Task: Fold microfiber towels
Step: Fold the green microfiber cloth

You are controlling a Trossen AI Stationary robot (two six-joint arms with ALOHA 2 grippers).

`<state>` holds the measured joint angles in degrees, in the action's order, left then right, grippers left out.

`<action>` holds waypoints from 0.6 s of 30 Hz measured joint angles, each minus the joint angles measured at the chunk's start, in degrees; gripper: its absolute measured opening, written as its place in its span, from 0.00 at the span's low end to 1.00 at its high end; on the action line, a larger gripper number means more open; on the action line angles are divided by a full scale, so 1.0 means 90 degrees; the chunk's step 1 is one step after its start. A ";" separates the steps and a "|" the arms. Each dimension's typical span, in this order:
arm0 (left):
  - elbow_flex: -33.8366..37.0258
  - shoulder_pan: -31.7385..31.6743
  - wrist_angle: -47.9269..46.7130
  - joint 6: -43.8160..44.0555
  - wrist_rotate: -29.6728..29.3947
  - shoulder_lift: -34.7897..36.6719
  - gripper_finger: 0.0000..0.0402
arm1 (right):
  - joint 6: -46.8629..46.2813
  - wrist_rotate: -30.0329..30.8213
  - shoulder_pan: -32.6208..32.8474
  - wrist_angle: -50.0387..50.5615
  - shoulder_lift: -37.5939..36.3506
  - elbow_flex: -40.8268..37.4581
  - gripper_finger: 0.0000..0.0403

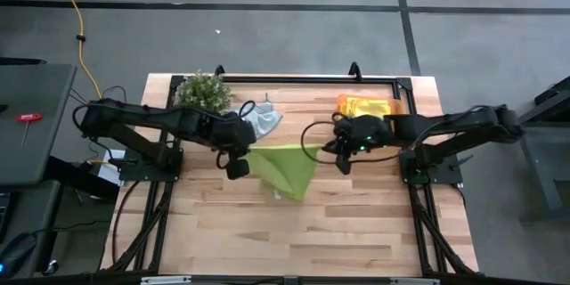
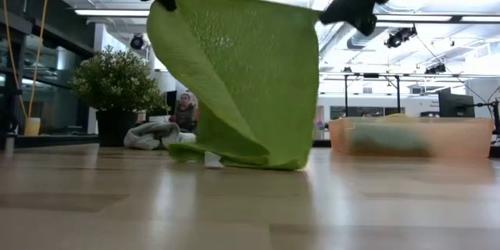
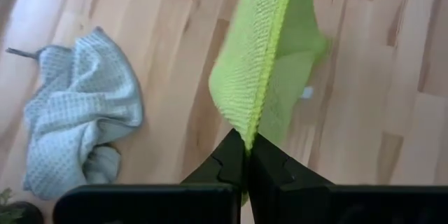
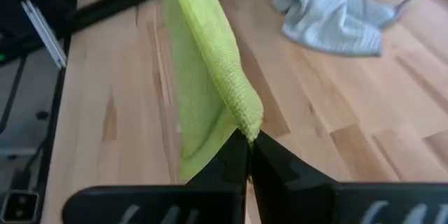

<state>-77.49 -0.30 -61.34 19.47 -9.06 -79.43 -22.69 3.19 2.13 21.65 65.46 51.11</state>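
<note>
A lime green microfiber towel hangs between my two grippers over the middle of the table, its lower part resting on the wood. My left gripper is shut on its left top corner and my right gripper is shut on its right top corner. A pale grey-blue towel lies crumpled on the table behind the left gripper, next to the plant. More towels lie in the orange tray at the far right. My left gripper pinches the green towel's top corner between its two fingers, slanting down from the table's left. The towel hangs below, its bottom on the table. My right gripper pinches the other top corner between its two fingers, slanting down from the table's right. The top edge runs between the two holds with little sag.
A small leafy plant in a dark pot stands at the far left. The orange tray sits at the far right. The near half of the wooden table is bare wood. A person shows in the room beyond.
</note>
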 joint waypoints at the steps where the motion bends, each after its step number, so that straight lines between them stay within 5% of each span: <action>1: 0.0000 -0.0021 -0.0003 -0.0021 0.0002 0.0028 0.00 | -0.0034 0.0034 0.0000 0.0047 -0.0074 0.0041 0.00; 9: 0.0007 -0.0181 -0.0052 -0.0137 0.0262 0.0030 0.05 | 0.0064 0.0084 0.0005 0.0375 -0.0093 0.0502 0.00; 18: 0.0049 -0.0044 0.0113 -0.0129 0.0099 -0.0576 0.22 | -0.0106 -0.0019 0.0063 0.0983 0.0008 0.0560 0.00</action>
<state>-77.06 -0.70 -60.32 18.31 -8.17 -84.62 -23.65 3.02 2.70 30.49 65.53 56.15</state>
